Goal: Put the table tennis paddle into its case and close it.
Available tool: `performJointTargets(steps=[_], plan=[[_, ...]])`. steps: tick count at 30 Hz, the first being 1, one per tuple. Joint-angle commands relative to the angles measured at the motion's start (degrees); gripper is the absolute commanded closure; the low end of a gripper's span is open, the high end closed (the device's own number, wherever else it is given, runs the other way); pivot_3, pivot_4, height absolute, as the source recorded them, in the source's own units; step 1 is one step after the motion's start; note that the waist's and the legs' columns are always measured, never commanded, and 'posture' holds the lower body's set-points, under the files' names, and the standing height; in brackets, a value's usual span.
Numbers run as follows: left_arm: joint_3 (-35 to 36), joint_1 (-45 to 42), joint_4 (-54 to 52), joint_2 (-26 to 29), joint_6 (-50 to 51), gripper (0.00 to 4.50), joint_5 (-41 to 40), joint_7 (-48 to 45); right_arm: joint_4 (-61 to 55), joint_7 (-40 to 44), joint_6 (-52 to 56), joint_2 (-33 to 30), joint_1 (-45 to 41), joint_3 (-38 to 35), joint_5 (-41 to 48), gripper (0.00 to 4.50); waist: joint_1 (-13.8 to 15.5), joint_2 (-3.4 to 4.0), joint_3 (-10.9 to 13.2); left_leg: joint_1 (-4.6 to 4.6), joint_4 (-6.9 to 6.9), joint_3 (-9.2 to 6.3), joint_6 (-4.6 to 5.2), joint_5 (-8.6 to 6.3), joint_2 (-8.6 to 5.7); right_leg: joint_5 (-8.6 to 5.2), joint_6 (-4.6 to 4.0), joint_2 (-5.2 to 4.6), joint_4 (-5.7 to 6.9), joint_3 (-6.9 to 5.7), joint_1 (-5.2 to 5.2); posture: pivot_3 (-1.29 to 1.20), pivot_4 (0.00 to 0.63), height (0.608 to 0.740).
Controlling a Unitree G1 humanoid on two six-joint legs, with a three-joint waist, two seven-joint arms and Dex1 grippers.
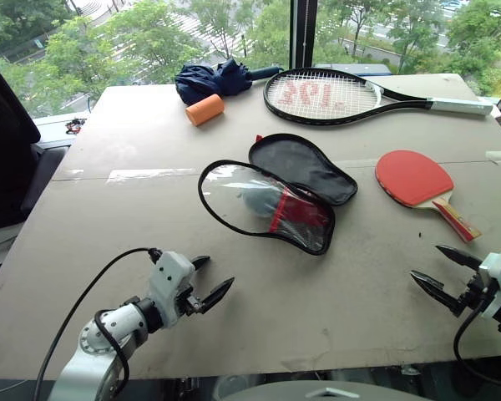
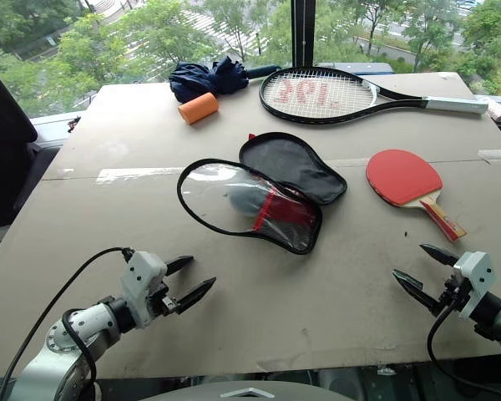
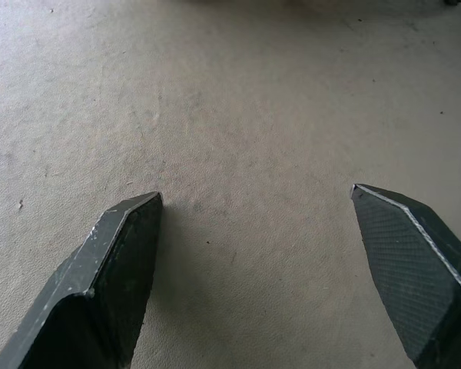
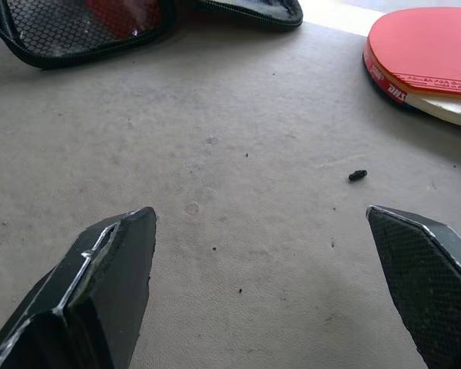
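Fingers of both grippers spread wide, nothing between them. Left gripper (image 1: 207, 282) hovers low over the near left of the table (image 1: 117, 209), bare surface ahead of its tips. Right gripper (image 1: 441, 270) hovers at the near right edge, pointing inward.

Table tennis paddle (image 1: 417, 182): flat, red face up, on the table's right half, just beyond the right gripper. Long axis diagonal; blade away and inward, handle (image 1: 457, 220) trailing toward the near right, so the handle end is the part closest to the right fingers. Right arm clearly nearer; left arm well apart from it.

Case (image 1: 271, 188): unzipped and splayed at centre, clear flap toward the left gripper, black half behind, just left of the paddle.

Beyond: tennis racket (image 1: 334, 94), orange cylinder (image 1: 204, 109), dark blue bundle (image 1: 213, 79).
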Motion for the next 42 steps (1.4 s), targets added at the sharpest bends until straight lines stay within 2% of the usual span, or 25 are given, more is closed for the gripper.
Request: performJointTargets(steps=[1,4,7,11,14,19,25,28,35,36,42], plan=[[4.2,-2.8,-2.6,1.9,1.7,0.51,-6.5,-3.2,-3.8,0.7,1.6,-2.3,-3.5,1.6,0.1,0.08,0.0,0.0,0.0,0.0,0.0,0.0,0.0,0.0,0.0,0.0,0.0,0.0,0.0,0.0,0.0,0.0,0.15,0.74],[7.8,-8.1,-3.7,5.4,4.7,0.51,-13.9,-7.5,-5.6,1.0,3.6,-4.4,-11.8,7.5,-4.1,0.08,0.0,-0.01,0.0,0.0,0.0,-0.01,0.0,0.0,0.0,0.0,0.0,0.0,0.01,-0.01,0.0,0.0,0.15,0.74],[9.5,-10.4,-4.1,7.4,6.6,0.51,-17.2,-8.9,-5.9,0.2,5.2,-4.6,-16.6,10.1,-5.0,0.08,-0.6,0.01,0.1,0.01,0.11,-0.03,-0.1,0.07,0.07,0.04,-0.07,0.08,0.14,-0.05,-0.04,0.0,0.15,0.74],[13.6,-14.9,-6.3,15.1,12.3,0.51,-24.9,-14.3,1.0,-0.5,7.8,-4.1,-34.9,21.7,-16.0,0.08,-1.3,-0.14,0.3,-0.11,0.06,-0.02,-0.36,0.21,0.1,0.04,-0.06,0.14,-0.02,-0.05,-0.12,0.0,0.15,0.74],[15.6,-16.6,-6.4,19.0,14.7,0.51,-27.6,-16.5,7.6,-0.9,7.9,-2.6,-43.1,27.0,-21.2,0.08,-1.7,-0.24,0.4,-0.13,0.07,-0.02,-0.39,0.23,0.13,0.04,-0.06,0.17,0.02,-0.05,-0.17,0.0,0.15,0.74],[18.4,-17.5,-6.4,22.6,17.4,0.51,-30.6,-18.8,16.9,-1.5,5.4,0.5,-51.4,31.3,-25.6,0.08,-1.5,-0.25,0.4,-0.23,-0.02,-0.06,-0.41,0.24,0.13,0.03,-0.07,0.16,-0.17,-0.1,-0.25,0.0,0.15,0.74],[23.0,-15.9,-7.9,25.3,19.7,0.51,-32.6,-21.1,23.5,2.7,4.9,3.2,-57.3,35.6,-28.0,0.08,-1.9,-0.22,0.5,-0.25,-0.03,-0.05,-0.43,0.25,0.15,0.04,-0.07,0.19,-0.13,-0.08,-0.33,0.0,0.15,0.74],[23.4,-16.0,-8.5,24.8,20.1,0.51,-32.9,-20.0,23.7,3.8,6.6,3.9,-58.1,35.0,-27.1,0.91,-2.0,-0.22,0.5,-0.24,-0.06,-0.05,-0.44,0.26,0.16,0.04,-0.07,0.2,-0.12,-0.07,-0.34,0.0,0.15,0.74],[22.6,-16.9,-9.0,24.2,20.2,0.51,-32.8,-18.6,19.0,7.2,12.5,2.8,-56.0,34.7,-26.4,4.27,-1.7,-0.21,0.5,-0.26,-0.06,-0.05,-0.44,0.26,0.15,0.04,-0.07,0.19,-0.11,-0.06,-0.35,0.0,0.15,0.74],[22.5,-17.1,-9.0,24.3,20.1,0.51,-32.7,-18.6,17.6,7.4,13.7,2.7,-55.5,34.6,-26.1,4.45,-1.7,-0.21,0.5,-0.26,-0.06,-0.05,-0.44,0.26,0.15,0.04,-0.07,0.2,-0.11,-0.07,-0.36,0.0,0.15,0.74],[20.7,-19.8,-8.7,24.7,20.6,0.51,-32.8,-17.8,4.9,6.9,25.2,1.3,-50.1,34.1,-24.2,4.45,-1.6,-0.21,0.5,-0.41,-0.06,-0.02,-0.48,0.28,0.16,0.04,-0.07,0.2,0.06,-0.02,-0.61,0.0,0.15,0.74]])
